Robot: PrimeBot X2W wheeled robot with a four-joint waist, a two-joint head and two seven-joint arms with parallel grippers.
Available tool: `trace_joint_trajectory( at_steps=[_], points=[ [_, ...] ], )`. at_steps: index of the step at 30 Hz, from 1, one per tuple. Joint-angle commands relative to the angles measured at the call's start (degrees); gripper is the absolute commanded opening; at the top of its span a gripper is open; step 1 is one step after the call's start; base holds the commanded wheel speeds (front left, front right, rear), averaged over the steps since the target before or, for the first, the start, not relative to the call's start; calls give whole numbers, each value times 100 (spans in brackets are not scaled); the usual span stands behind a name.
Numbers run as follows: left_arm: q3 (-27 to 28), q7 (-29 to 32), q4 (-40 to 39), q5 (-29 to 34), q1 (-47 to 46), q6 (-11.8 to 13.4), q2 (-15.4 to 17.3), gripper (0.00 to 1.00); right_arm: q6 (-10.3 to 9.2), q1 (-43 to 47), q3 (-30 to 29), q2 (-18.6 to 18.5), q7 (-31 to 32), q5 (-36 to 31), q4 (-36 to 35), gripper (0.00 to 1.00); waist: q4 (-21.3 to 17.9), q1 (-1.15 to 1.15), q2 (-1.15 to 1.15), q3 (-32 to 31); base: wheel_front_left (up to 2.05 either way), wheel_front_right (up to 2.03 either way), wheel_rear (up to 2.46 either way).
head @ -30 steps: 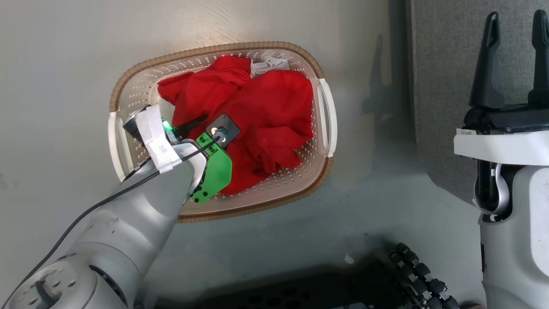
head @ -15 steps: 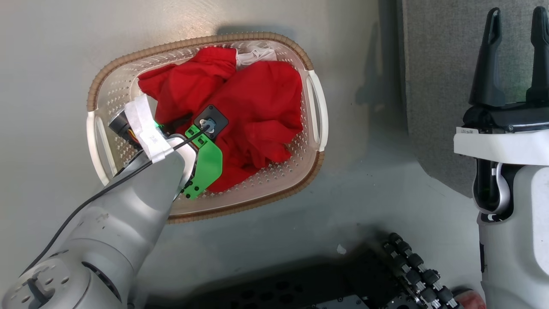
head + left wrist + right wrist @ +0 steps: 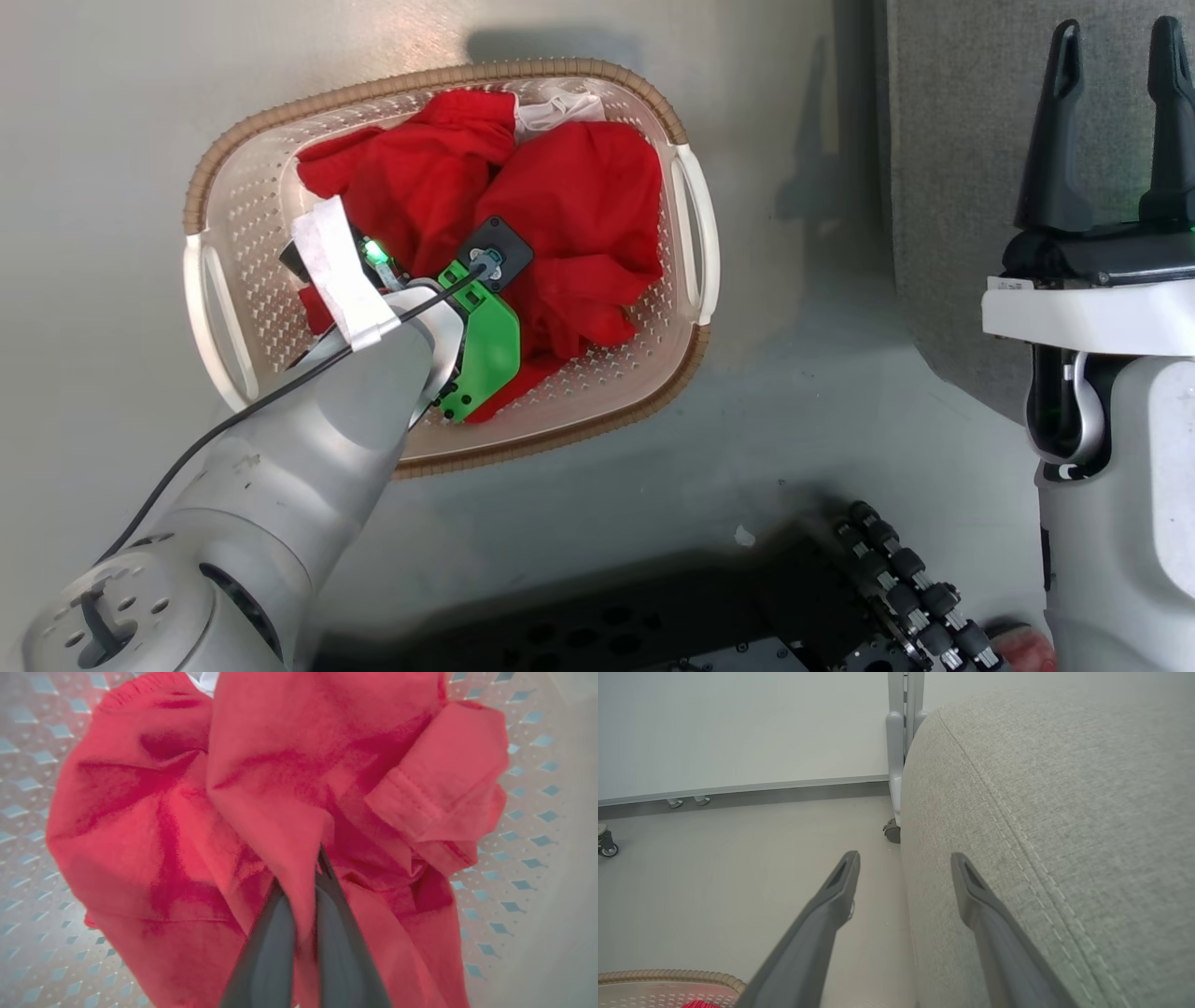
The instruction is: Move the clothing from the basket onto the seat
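We find the left tool (image 3: pixel 306 882) lowered into the basket (image 3: pixel 686 336), its two dark fingers clenched on a raised fold of the red clothing (image 3: pixel 569 215); in the left wrist view the fabric is pinched between them near the tips. The whole heap of clothing lies inside the basket, which rests on the floor (image 3: pixel 822 420) with its long axis running roughly across the head view. The relation that governs the coming move is the bearing of the seat (image 3: pixel 962 140): it stands to the robot's right of the basket, apart from it across a strip of bare floor, with its near edge running up and down the head view. We judge that the loaded left arm must first lift clear of the basket rim, then travel rightward across that strip. The right tool (image 3: pixel 1116 42) is the nearer one to the seat, hovering at the cushion's edge, but it is released and grips nothing. The pinch takes one fold, so we cannot tell how much of the heap will follow it.
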Motion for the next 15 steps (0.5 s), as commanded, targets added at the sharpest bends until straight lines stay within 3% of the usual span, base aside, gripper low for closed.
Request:
trace_joint_trajectory(
  at_steps=[1, 7, 15],
  points=[
    [-35, -106, -39, -71, 2, -12, 44, 0, 0, -1, 11, -10, -18, -64, 40, 100, 44, 0, 0, -94, 0, 0, 0],
    [-72, -524, -78, -250, 320, -13, 17, 0, 0, 156, 107, -11, -18, -157, 165, 100, 127, 0, 0, -645, 0, 0, 0],
    [39, -851, -111, -778, 1237, -14, -18, 0, 0, 561, 346, -13, -18, -341, 551, 100, 246, 0, 0, -1855, 0, 0, 0]
  ],
)
